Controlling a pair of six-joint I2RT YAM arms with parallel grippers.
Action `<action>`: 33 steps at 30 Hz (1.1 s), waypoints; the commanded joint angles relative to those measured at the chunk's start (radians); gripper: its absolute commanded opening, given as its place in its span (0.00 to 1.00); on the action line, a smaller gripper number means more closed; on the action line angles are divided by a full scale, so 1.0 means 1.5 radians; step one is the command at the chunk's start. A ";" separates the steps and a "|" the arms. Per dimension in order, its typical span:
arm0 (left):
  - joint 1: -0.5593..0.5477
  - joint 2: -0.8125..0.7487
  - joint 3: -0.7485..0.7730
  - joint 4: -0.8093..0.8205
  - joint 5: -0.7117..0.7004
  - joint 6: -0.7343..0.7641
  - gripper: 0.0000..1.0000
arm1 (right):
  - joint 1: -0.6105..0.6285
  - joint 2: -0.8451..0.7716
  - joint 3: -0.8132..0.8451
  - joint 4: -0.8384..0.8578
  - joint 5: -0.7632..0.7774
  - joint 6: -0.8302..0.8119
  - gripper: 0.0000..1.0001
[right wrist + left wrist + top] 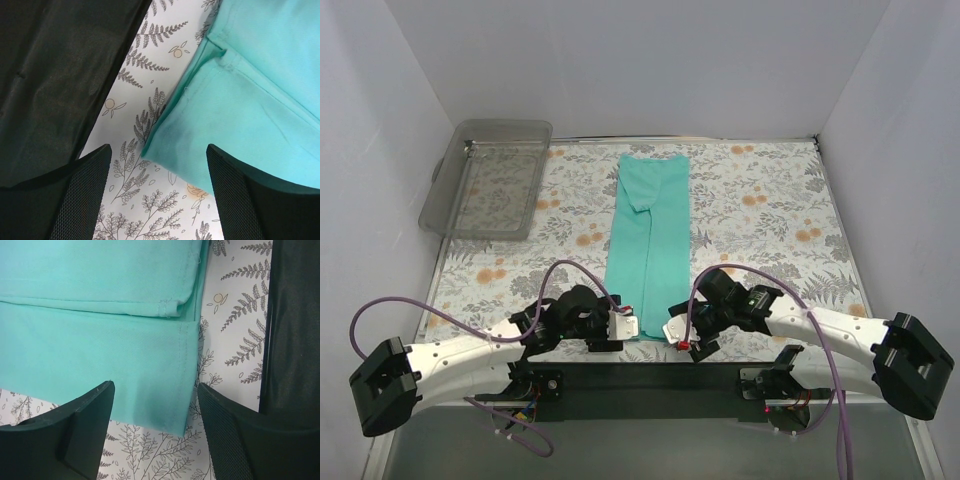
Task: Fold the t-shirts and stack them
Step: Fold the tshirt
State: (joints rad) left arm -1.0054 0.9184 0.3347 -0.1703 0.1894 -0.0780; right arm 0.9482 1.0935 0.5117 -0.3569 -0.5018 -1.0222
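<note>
One mint-green t-shirt (650,235) is out on the floral-print tabletop (770,215). It lies dead centre, folded lengthwise into a long narrow strip running from the far edge down towards the arms. Up near the far end a flap of cloth overlaps the strip and tapers to a point. The rest is flat and smooth, plain colour all the way.

Both arms lean in at the near end. The left gripper (626,327) sits at the strip's near left corner and the right gripper (672,333) at its near right corner, close together with the hem between them.

From the left wrist, the jaws are apart and clamp nothing. The shirt's corner shows in the gap, with a stitched hem running along its edge. Further in, a second folded layer lies on top, its own stitched edge showing.

From the right wrist, the jaws are apart as well, with nothing in them. The other corner of the shirt pokes into the gap over fern and orange prints, and a seam crosses the cloth higher up.

A black base plate (650,385) runs along the tabletop's near edge, just beside the hem. Well apart from the shirt, a clear plastic tray (485,190) sits at the far left corner.
</note>
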 commanded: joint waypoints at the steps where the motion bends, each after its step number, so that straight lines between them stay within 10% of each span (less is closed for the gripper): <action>1: -0.004 -0.035 0.015 -0.045 -0.008 0.033 0.63 | 0.001 0.007 -0.001 -0.017 -0.029 -0.041 0.69; 33: 0.037 0.015 -0.005 -0.060 0.063 0.128 0.58 | -0.003 0.043 -0.019 0.048 -0.009 -0.025 0.57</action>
State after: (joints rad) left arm -0.9573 0.9218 0.3351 -0.3130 0.2325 0.0937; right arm 0.9653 1.1790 0.4931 -0.3107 -0.4873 -1.0519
